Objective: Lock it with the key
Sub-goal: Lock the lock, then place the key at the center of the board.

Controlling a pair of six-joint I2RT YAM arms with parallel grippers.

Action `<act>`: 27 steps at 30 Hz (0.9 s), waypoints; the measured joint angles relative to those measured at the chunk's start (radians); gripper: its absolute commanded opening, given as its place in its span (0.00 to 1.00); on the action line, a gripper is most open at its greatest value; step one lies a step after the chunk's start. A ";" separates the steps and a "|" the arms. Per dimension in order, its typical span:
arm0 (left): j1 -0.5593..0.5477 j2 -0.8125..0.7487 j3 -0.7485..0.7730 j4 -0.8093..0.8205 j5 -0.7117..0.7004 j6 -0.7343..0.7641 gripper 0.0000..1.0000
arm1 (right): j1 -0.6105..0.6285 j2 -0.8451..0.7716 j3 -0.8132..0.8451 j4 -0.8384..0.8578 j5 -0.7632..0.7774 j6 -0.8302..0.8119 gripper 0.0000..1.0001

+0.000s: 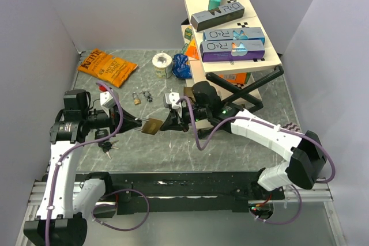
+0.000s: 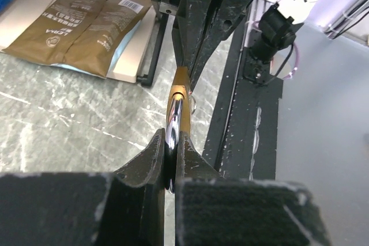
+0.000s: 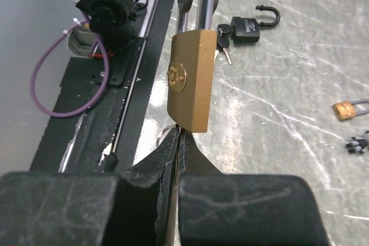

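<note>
A brass padlock [image 1: 152, 127] hangs in the air between my two grippers, above the middle of the table. My left gripper [image 1: 136, 124] is shut on its chrome shackle [image 2: 173, 120]; the brass body [image 2: 181, 84] shows edge-on beyond my left fingertips [image 2: 155, 149]. My right gripper [image 1: 168, 123] meets the lock's bottom end from the other side. In the right wrist view the brass padlock [image 3: 190, 79] stands just past my right gripper [image 3: 180, 137], which is shut on a thin flat key [image 3: 179, 142] that runs into the lock's bottom. The keyhole itself is hidden.
A black padlock with keys [image 1: 106, 145] lies by the left arm and shows in the right wrist view [image 3: 248, 27]. A small brass padlock [image 1: 136, 98], a chips bag [image 1: 108, 66], a tape roll [image 1: 162, 61] and stacked boxes [image 1: 225, 21] stand further back.
</note>
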 measured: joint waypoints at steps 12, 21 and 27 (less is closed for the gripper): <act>0.018 0.038 0.014 -0.012 0.034 0.028 0.01 | -0.008 -0.035 -0.035 0.016 0.031 -0.076 0.00; 0.089 0.081 0.093 -0.074 0.035 0.123 0.01 | -0.039 -0.040 -0.056 -0.116 0.051 -0.128 0.00; 0.146 0.086 0.113 -0.044 0.020 0.099 0.01 | -0.051 -0.039 -0.074 -0.215 0.068 -0.137 0.00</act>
